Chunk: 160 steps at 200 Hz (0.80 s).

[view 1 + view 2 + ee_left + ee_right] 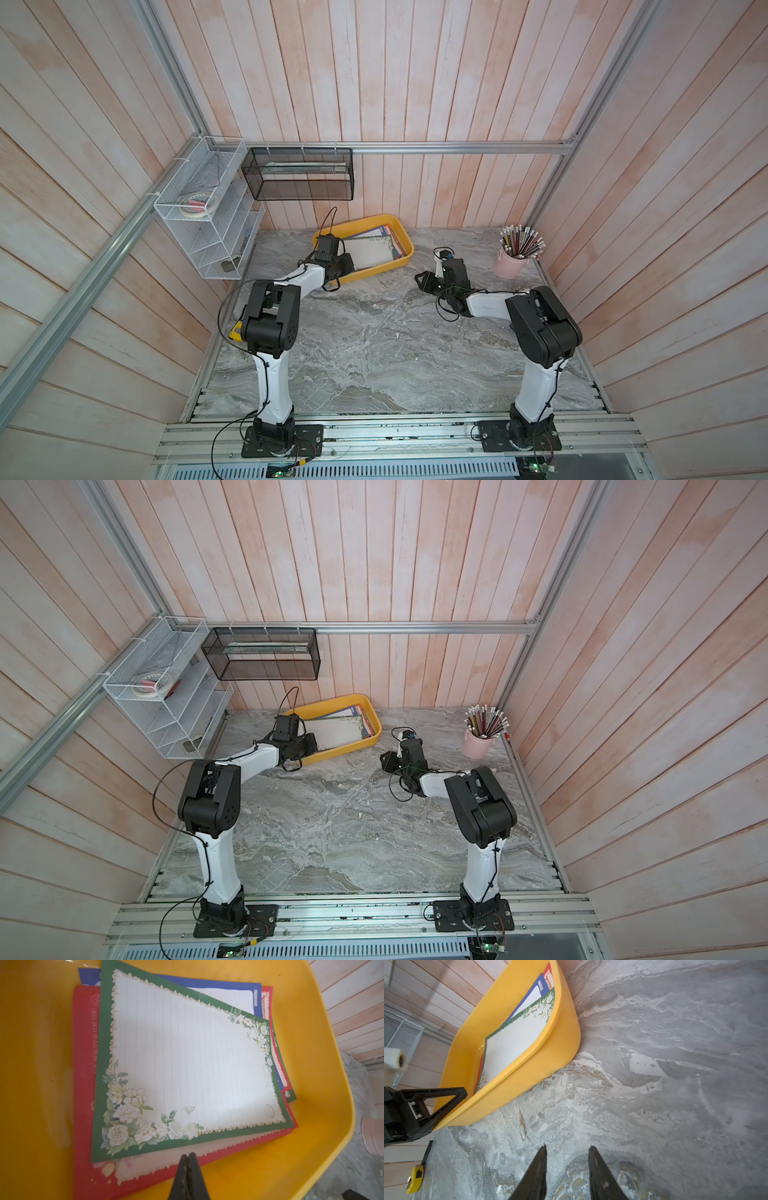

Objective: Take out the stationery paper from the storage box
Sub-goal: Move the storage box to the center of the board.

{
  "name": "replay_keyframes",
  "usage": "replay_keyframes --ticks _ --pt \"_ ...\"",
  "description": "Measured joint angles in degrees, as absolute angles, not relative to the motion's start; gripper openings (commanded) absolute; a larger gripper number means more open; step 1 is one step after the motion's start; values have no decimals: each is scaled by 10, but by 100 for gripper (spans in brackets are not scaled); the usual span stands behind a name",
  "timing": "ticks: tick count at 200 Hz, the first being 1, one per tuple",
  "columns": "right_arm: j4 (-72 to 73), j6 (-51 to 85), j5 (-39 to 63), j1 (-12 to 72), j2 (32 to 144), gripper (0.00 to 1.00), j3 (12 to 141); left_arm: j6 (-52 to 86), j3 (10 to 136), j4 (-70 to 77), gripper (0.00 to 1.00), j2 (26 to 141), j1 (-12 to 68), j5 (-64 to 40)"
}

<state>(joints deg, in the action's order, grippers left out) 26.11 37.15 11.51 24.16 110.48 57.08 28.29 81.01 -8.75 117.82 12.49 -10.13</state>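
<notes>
**Approach to the first sheet.** The storage box (376, 272) lies at the far edge of the table (374, 340), left of its middle and set askew to that edge. The stationery paper (370, 251) lies wholly inside it as a loose, fanned stack. A green-bordered sheet (187, 1053) is on top, with a red-bordered sheet (83, 1084) and a blue-bordered sheet (207, 982) showing beneath. The left gripper (189, 1156) reaches over the box's near wall, jaws pressed together with nothing between them. Its tips are poised over the exposed pale margin of the red-bordered sheet, just beside the green-bordered sheet's edge; whether they touch the paper cannot be told. The right gripper (568, 1150) hangs over bare table beside the box's right-hand end, apart from it, jaws spread partway and empty. No sheet appears lifted, so the task is judged to be at its opening step. Thin flat paper offers little purchase, so the next move probably calls for the closed tips to press and slide a sheet's edge, or to part and nip it. The sheet must then clear the low wall without dragging the box.
</notes>
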Motion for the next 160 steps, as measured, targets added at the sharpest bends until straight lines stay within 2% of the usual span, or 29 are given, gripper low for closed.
replay_keyframes --ticks 29,98,160 --pt "261 377 130 242 1109 37 572 298 810 -98 0 1177 126 -121" --pt "256 381 173 253 1138 37 611 354 756 -104 20 1128 142 -183" --pt "255 392 201 273 1148 37 629 372 706 -114 23 1076 147 -206"
